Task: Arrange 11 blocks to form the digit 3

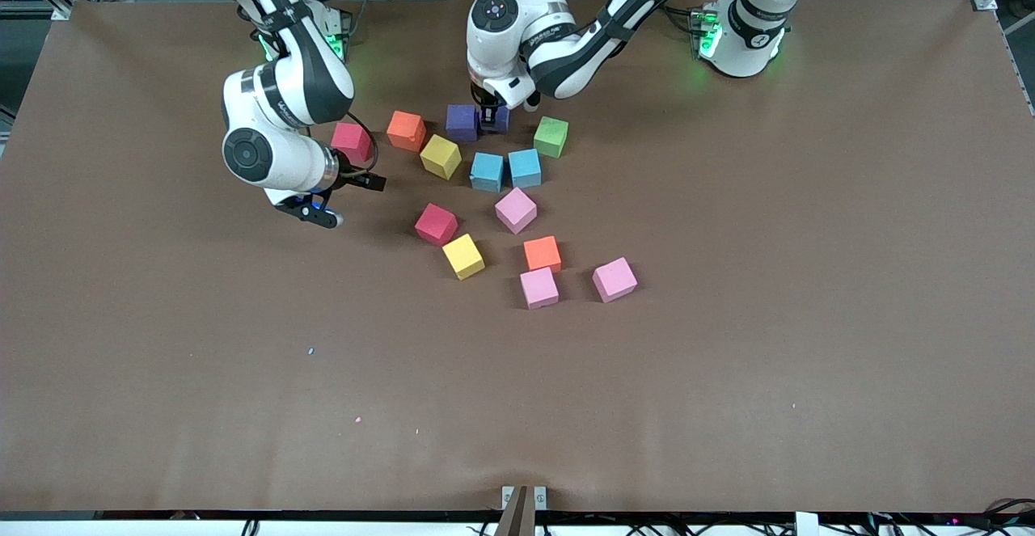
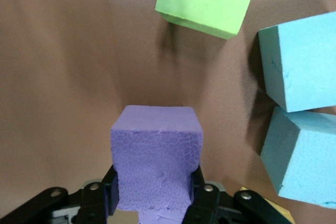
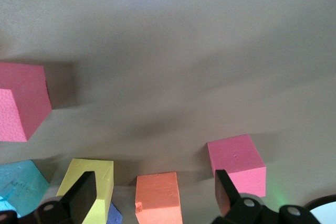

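Brown table (image 1: 808, 277) (blocks (image 1: 517, 209) scattered)

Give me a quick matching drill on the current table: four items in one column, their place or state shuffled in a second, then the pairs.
Items:
1. left end effector
2. right end effector
3. green block
4. two blue blocks

Places or states:
A. open, holding nothing
B. side by side, nearer the front camera than the purple pair
C. shut on a purple block
D. alone at the top row's end toward the left arm

Pairs: 1-C, 2-A, 3-D, 4-B
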Controlling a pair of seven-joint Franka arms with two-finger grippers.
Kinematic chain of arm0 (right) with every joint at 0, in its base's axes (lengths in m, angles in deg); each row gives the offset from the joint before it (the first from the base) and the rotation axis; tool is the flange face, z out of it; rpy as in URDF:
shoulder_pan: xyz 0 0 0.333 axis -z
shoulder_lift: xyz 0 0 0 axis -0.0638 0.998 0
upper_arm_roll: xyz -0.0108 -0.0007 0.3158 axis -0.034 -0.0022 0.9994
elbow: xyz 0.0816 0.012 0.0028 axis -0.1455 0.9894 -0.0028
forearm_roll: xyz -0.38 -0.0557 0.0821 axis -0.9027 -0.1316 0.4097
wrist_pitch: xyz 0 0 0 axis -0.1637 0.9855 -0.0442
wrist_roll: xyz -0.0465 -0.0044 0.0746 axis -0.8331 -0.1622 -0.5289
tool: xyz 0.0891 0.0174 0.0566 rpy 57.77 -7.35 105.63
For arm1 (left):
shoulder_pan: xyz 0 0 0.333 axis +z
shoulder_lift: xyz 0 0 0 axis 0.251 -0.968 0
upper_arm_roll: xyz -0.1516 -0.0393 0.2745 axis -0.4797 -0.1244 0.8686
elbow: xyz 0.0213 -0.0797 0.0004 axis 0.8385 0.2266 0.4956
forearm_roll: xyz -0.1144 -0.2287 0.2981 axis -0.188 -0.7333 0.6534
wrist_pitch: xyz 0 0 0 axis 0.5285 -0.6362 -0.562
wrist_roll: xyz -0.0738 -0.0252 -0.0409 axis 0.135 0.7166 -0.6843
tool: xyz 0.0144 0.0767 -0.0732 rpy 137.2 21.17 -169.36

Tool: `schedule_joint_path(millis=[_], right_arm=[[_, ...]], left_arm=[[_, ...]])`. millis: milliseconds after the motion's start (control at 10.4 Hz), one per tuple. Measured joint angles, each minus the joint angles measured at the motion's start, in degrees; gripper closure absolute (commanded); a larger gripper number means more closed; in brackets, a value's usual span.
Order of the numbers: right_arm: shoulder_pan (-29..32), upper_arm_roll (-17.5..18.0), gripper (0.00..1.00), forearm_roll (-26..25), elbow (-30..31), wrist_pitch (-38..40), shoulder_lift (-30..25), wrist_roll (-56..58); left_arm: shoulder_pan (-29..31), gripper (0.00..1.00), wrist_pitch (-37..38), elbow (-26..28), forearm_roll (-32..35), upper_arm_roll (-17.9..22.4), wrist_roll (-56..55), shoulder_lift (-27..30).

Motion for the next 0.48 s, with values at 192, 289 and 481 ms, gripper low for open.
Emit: schedule_joint_path(millis=[192, 289, 481], right_arm=[[0.0, 0.0, 0.0, 0.0, 0.0, 0.0, 0.0, 0.0], [0.0, 0.0, 0.0, 0.0, 0.0, 0.0, 0.0, 0.0], [0.0, 0.0, 0.0, 0.0, 0.0, 0.0, 0.1, 0.0]], left_arm=[[0.0, 1.0, -0.1, -1.5, 0.0, 0.0, -0.5, -1.0], [-0.1, 1.0, -0.1, -2.1, 0.0, 0.1, -0.6, -1.6], [-0.4, 1.0, -0.1, -2.6, 0.0, 0.2, -0.6, -2.5]])
